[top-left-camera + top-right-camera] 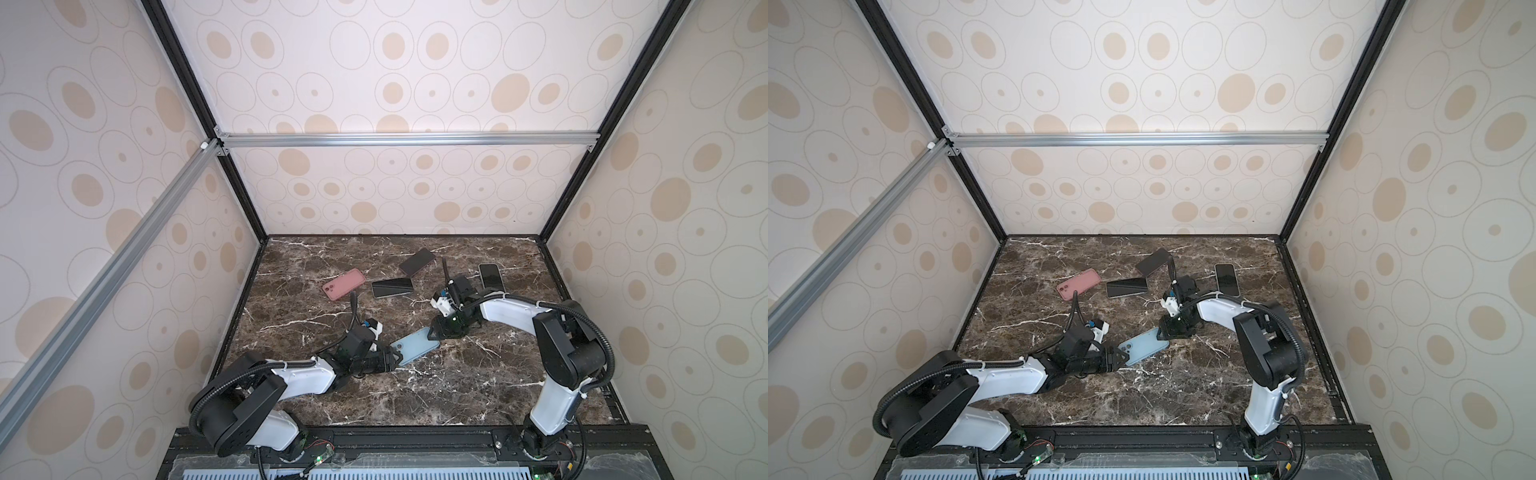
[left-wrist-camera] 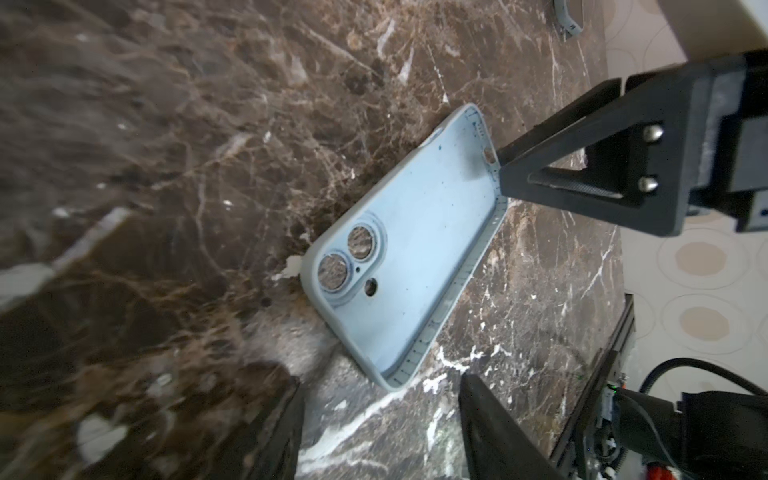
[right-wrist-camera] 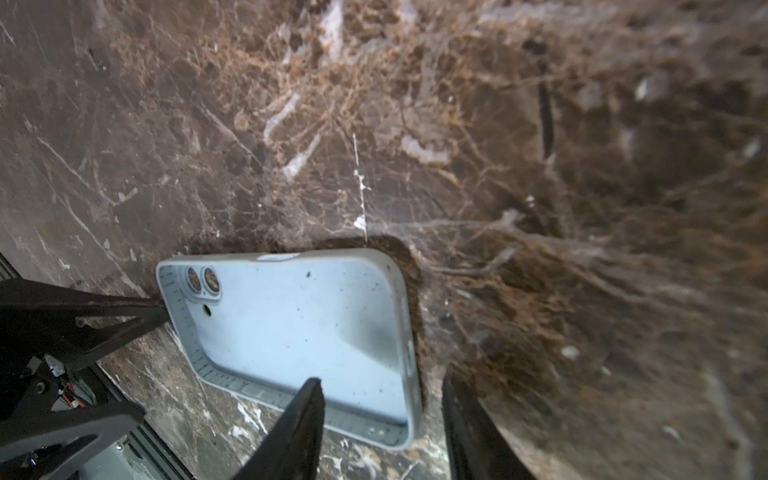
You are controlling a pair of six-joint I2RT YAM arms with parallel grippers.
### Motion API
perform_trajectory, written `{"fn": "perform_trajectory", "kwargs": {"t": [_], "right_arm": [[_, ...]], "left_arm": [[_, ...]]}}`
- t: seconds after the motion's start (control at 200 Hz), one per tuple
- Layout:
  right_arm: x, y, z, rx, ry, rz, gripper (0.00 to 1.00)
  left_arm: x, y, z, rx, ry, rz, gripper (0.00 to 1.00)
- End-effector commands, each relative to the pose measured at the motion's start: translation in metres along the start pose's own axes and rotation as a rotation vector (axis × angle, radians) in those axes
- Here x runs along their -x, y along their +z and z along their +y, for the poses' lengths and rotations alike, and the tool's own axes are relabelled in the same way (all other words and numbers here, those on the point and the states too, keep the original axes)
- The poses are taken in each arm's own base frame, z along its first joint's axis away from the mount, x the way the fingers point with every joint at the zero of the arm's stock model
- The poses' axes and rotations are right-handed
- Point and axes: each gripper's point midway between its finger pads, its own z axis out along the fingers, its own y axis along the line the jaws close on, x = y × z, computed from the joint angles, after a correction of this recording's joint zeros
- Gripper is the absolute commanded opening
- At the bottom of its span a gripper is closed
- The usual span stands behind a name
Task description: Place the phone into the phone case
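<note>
The left end effector (image 2: pixel 380 380) stands partly open and empty, one fingertip against the camera-hole end of the blue phone case (image 2: pixel 415 249). The right end effector (image 3: pixel 382 379) is also partly open and grips nothing. It straddles the wall at the case's other end, though I cannot tell if its inner finger presses the floor. The case lies open side up on the tabletop (image 1: pixel 415 399) between them. Three black phones lie farther back, two of them close together. The step in hand looks like squaring the case. Next, both arms keep working at the two ends of the case.
</note>
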Motion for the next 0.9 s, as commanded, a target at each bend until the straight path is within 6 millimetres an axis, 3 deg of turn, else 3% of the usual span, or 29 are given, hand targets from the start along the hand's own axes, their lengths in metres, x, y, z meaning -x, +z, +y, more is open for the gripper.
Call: {"fn": "perform_trajectory", "kwargs": {"t": [0.0, 0.255, 0.53, 0.895], "right_arm": [[-0.018, 0.008, -0.004, -0.018, 0.030, 0.053, 0.48], [-0.030, 0.007, 0.007, -0.010, 0.028, 0.071, 0.46], [-0.032, 0.005, 0.013, -0.010, 0.051, 0.060, 0.41], [-0.026, 0.000, 0.009, -0.045, 0.042, 0.031, 0.41]], "left_arm": [[-0.001, 0.008, -0.008, -0.040, -0.035, 0.022, 0.55], [0.013, 0.020, -0.002, 0.032, 0.001, 0.000, 0.52], [0.038, 0.047, 0.010, 0.134, 0.070, 0.005, 0.48], [0.041, 0.041, 0.017, 0.152, 0.074, 0.002, 0.50]]}}
